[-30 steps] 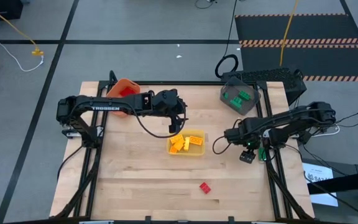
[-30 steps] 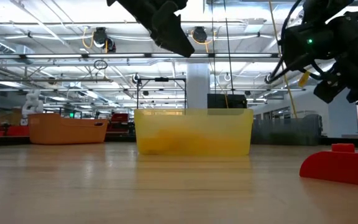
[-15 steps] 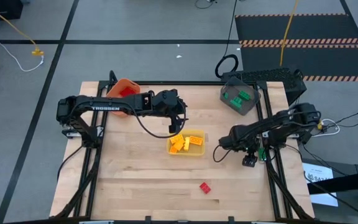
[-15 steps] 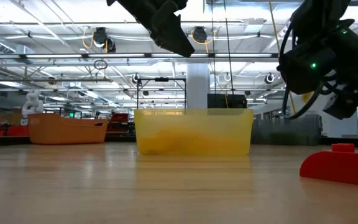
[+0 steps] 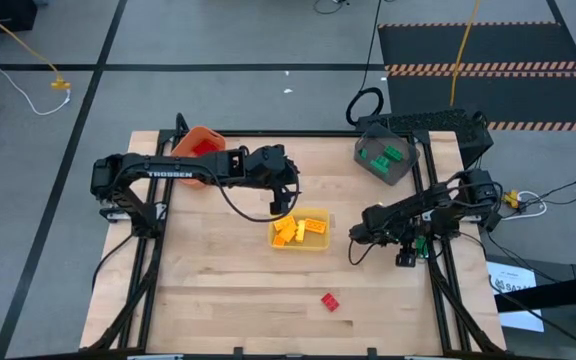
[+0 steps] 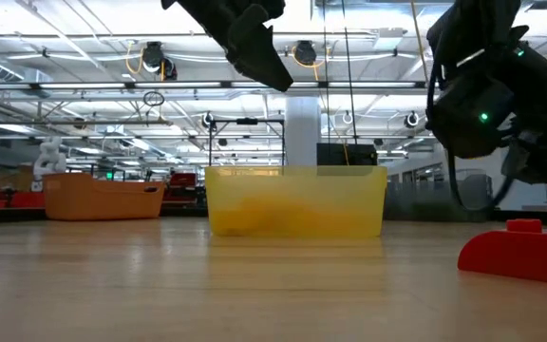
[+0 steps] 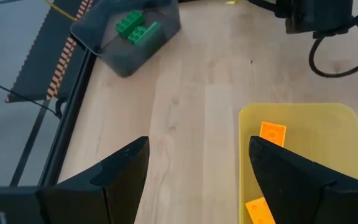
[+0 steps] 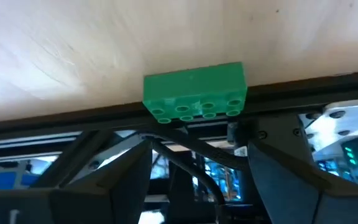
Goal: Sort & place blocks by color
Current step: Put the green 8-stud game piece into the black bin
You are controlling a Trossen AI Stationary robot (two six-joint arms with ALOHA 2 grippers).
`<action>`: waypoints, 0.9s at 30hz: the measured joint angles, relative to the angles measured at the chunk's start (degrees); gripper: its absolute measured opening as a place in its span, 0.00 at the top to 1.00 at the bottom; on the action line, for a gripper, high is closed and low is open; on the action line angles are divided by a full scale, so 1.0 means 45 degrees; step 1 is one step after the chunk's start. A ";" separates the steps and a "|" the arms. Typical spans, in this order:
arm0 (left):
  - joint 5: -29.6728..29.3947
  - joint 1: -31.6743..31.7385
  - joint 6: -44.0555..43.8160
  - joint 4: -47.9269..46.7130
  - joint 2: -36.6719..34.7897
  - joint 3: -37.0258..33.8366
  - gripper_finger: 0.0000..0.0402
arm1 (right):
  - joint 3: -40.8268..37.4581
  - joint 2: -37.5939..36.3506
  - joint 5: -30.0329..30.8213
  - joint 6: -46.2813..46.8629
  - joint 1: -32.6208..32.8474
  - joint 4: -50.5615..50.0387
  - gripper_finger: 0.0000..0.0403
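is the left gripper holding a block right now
No. The left gripper is open, with only bare table and the edge of the yellow bin showing between its empty fingers.

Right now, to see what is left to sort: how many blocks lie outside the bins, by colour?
red block: 1
green block: 1
Total: 2 in view
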 joint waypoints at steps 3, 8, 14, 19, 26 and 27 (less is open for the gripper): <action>-0.0005 0.0000 -0.0111 -0.0149 0.0000 0.0000 0.32 | -0.0047 0.0287 -0.0014 -0.0286 0.0253 0.0001 0.37; -0.0005 0.0000 -0.0196 -0.0163 0.0000 0.0000 0.32 | -0.0052 0.0696 -0.0025 -0.0500 0.0699 0.0231 0.37; -0.0005 -0.0005 -0.0243 -0.0158 0.0000 0.0000 0.32 | -0.0052 0.1030 -0.0064 -0.0342 0.1170 0.1100 0.37; -0.0005 -0.0005 -0.0287 -0.0153 0.0000 0.0000 0.32 | -0.0395 0.1067 -0.0143 0.0110 0.1306 0.1009 0.37; -0.0015 -0.0005 -0.0287 -0.0138 0.0000 0.0000 0.32 | -0.0548 0.1087 -0.0747 0.0433 0.1364 0.1332 0.37; -0.0011 -0.0005 -0.0287 -0.0138 0.0000 0.0000 0.32 | -0.0552 0.1087 -0.0772 0.0468 0.1364 0.1459 0.37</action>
